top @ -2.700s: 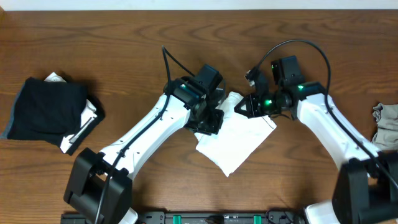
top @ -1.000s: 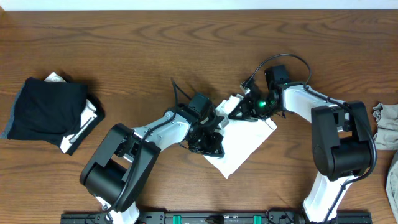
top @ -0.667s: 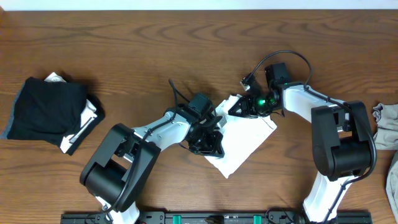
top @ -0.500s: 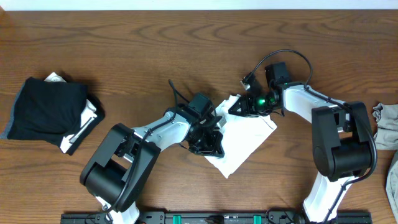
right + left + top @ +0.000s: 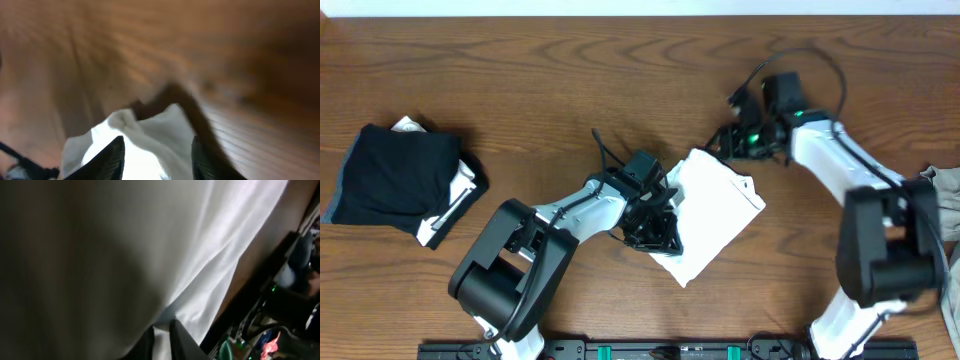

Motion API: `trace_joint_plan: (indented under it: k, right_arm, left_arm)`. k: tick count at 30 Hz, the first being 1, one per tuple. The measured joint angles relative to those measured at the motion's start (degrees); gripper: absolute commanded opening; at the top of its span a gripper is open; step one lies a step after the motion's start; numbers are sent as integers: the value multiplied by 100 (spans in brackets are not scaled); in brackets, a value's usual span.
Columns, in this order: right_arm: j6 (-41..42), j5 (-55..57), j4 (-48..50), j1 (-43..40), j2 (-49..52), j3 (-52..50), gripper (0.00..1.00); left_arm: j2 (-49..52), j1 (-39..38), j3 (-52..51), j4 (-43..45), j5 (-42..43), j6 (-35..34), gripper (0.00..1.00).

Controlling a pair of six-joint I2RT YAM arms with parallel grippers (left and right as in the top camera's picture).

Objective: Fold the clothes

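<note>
A folded white T-shirt (image 5: 720,210) lies on the wooden surface (image 5: 500,60). The left end effector (image 5: 658,228) sits on the shirt's left edge, its wrist view too dark to tell whether the fingers are apart or together. The right end effector (image 5: 726,140), fingers apart and empty, hangs just past the shirt's upper corner. A grey-beige garment (image 5: 942,188) lies well right of the shirt, a dark garment (image 5: 390,175) well left.

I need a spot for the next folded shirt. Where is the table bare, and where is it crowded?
Bare: the far strip of the table, and the wood between the dark pile and the left arm. Crowded: the middle, where the left gripper and right gripper sit at the white shirt.
</note>
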Motion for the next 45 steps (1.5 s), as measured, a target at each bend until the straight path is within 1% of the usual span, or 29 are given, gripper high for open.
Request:
trace_joint_plan:
  k: [2, 5, 7, 8, 9, 10, 11, 13, 16, 20, 24, 27, 31, 36, 40, 45]
  right_arm:
    - [-35, 212, -321, -33, -378, 184, 44]
    - [-125, 407, -754, -39, -1082, 382, 44]
    - [-166, 564, -1108, -39, -1552, 437, 45]
    - [-175, 619, -1305, -39, -1714, 459, 44]
    - [-203, 699, -1567, -39, -1884, 461, 45]
    - [-205, 734, -1751, -39, -1965, 463, 45]
    - [-221, 778, -1965, -39, -2015, 466, 44]
    - [-240, 837, -2402, -31, -2017, 461, 43]
    - [-264, 916, -2833, 37, -1958, 415, 40]
    - [-286, 957, -2973, 275, -1958, 190, 39]
    - [-286, 962, -2859, 553, -1958, -262, 36]
    - [-210, 964, -2592, 717, -1956, -697, 36]
    - [-59, 951, -2247, 876, -1956, -1266, 36]
    - [98, 942, -1805, 1088, -1945, -1797, 36]
    - [221, 940, -1349, 1215, -1945, -2118, 36]
    - [315, 931, -693, 1263, -1945, -2500, 35]
  left_arm:
    - [-76, -13, 0, -68, -59, 20, 27]
    - [-350, -22, -7, -267, -402, 140, 31]
    - [-647, -17, -7, -341, -627, 192, 37]
    - [-857, -15, -7, -352, -728, 238, 41]
    - [-1121, -15, -7, -350, -813, 280, 50]
    - [-1335, -15, -4, -350, -857, 348, 55]
    - [-1635, -15, 0, -350, -916, 415, 57]
    - [-2142, -15, 13, -350, -1040, 490, 57]
    - [-2761, -11, 22, -352, -1467, 581, 57]
    - [-3123, 190, 44, -337, -2138, 664, 58]
    - [-2898, 848, 48, -227, -2229, 896, 58]
    - [-2448, 1467, 59, 103, -1993, 1001, 58]
    - [-1768, 2017, 68, 702, -1589, 1051, 58]
    - [-1043, 2140, 70, 1305, -1244, 1073, 58]
    - [-621, 2072, 70, 1491, -1119, 1071, 58]
    - [-260, 2022, 70, 1517, -1069, 1069, 58]
